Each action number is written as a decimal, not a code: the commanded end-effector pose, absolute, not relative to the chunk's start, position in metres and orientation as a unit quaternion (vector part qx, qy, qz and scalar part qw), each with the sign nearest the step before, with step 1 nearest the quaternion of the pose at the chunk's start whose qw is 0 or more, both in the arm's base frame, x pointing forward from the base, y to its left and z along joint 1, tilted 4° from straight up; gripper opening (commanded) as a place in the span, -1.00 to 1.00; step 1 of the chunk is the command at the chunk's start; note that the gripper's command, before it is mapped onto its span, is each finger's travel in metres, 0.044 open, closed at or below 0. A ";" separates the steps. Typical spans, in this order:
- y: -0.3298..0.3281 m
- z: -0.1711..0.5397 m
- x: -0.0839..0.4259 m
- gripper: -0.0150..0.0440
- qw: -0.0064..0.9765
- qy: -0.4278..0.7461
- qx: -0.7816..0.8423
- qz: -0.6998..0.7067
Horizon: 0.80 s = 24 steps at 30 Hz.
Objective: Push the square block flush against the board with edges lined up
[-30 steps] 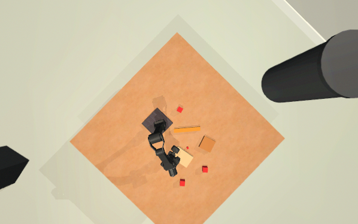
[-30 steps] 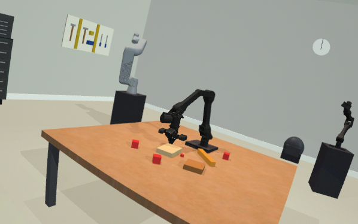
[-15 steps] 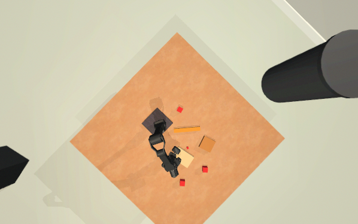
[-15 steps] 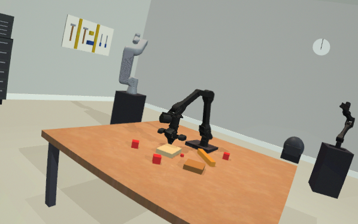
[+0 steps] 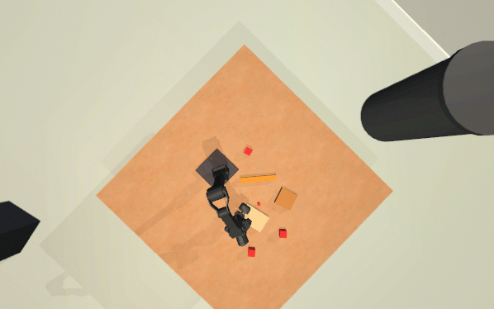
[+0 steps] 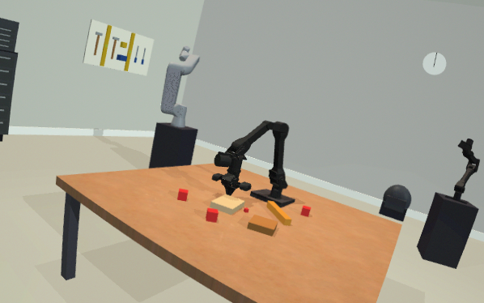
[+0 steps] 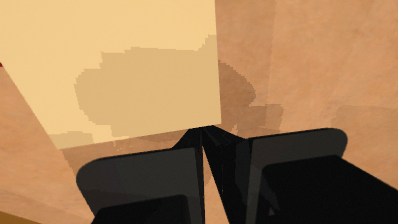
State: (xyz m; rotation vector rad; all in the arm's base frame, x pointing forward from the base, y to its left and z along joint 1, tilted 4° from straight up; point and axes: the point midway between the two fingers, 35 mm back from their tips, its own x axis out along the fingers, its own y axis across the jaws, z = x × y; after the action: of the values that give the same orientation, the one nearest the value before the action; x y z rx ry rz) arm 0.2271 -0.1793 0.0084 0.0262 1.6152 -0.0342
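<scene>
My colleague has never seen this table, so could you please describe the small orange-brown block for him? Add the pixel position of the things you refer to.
On the wooden table (image 5: pixel 220 103) (image 6: pixel 135 202), find the black robot arm, then the long thin orange bar (image 5: pixel 258 178) (image 6: pixel 279 213) near its base. The orange-brown block (image 5: pixel 287 198) (image 6: pixel 262 224) lies flat beyond that bar; it is broader than the bar and darker than the pale yellow block (image 5: pixel 258 219) (image 6: pixel 227 203) (image 7: pixel 150 30).
</scene>
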 end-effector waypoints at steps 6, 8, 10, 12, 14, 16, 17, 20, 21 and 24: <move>-0.180 0.008 0.237 -0.49 0.693 0.721 0.013 -0.015; -0.180 0.008 0.238 -0.49 0.693 0.721 0.013 -0.015; -0.180 0.008 0.240 -0.49 0.693 0.721 0.013 -0.015; -0.180 0.008 0.241 -0.49 0.693 0.721 0.013 -0.015; -0.181 0.008 0.243 -0.49 0.693 0.721 0.013 -0.015; -0.181 0.008 0.244 -0.49 0.693 0.721 0.013 -0.015; -0.181 0.008 0.245 -0.49 0.693 0.721 0.013 -0.015; -0.181 0.008 0.247 -0.49 0.693 0.720 0.013 -0.015; -0.181 0.008 0.248 -0.49 0.693 0.720 0.013 -0.015; -0.181 0.008 0.250 -0.49 0.693 0.720 0.013 -0.015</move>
State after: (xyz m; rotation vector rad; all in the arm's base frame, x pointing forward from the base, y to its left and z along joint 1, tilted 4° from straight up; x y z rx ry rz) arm 0.2448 -0.1806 0.0087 0.0255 1.6131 -0.0351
